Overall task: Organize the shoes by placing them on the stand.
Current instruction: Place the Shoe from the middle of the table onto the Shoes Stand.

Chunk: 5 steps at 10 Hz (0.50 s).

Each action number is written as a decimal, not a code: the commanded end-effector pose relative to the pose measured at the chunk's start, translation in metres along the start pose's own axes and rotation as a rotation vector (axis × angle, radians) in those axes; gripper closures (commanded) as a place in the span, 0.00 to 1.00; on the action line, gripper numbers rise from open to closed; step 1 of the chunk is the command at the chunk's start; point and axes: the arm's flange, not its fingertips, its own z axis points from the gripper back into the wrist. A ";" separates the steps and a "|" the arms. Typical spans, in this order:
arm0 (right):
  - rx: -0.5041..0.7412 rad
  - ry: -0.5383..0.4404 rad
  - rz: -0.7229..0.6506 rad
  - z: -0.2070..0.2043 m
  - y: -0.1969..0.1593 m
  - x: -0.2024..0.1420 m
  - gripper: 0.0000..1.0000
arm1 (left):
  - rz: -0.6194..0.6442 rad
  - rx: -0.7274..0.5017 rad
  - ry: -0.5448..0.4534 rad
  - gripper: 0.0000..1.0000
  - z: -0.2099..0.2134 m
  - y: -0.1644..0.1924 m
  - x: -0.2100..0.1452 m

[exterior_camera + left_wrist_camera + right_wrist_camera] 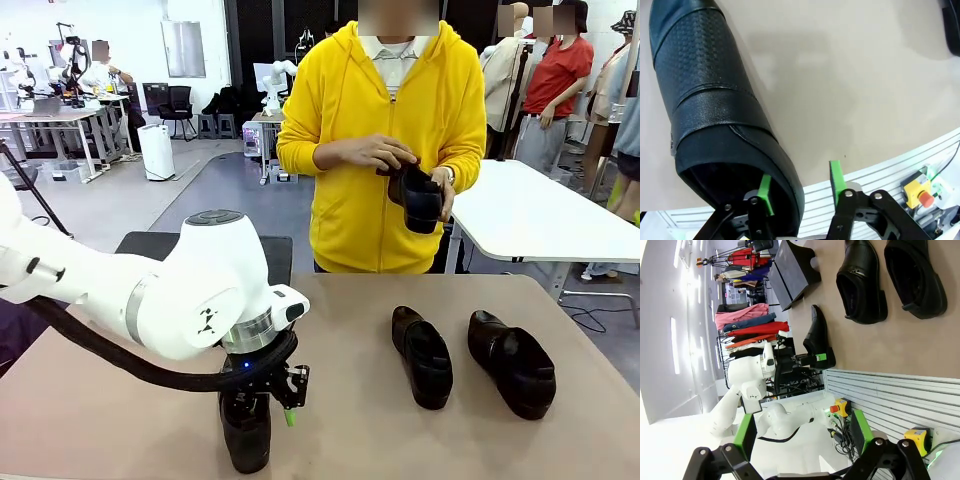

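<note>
Black leather lies under our left gripper [270, 412] [800, 182]: the near shoe [246, 440] [710, 100] rests on the table [350, 440] at our front left. The jaws are spread and straddle the shoe's side wall near the heel. One green pad sits inside the opening and the other outside, with a strip of table showing between that pad and the leather. We judge the step in hand to be the grasp of this first shoe, and the pinch is not yet made.

Our right gripper [801, 427] hangs with its fingers wide apart and nothing between them. Two more shoes [422, 355] [512, 362] lie side by side on the right half of the table. The person across from us holds a fourth shoe [418, 198] in both hands. The stand [278, 258] [790, 275] stands at the far left of the table, behind our left arm, and we see no shoe on the part of it that shows.

Next we need to press the jaws together on the wall and check that the shoe hangs steady. Then we lift it clear of the table and carry it back to the slanted stand. The slant means we should set it down gently so it does not slide.
</note>
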 end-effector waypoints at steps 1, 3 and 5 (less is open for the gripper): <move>0.020 -0.005 0.012 0.001 0.004 0.002 0.00 | 0.014 0.028 0.011 1.00 0.000 -0.003 0.006; 0.020 -0.005 0.012 0.001 0.004 0.002 0.00 | 0.016 0.042 0.003 1.00 0.002 0.001 0.005; 0.020 -0.005 0.012 0.001 0.004 0.002 0.00 | -0.007 0.062 -0.021 1.00 0.011 0.006 0.000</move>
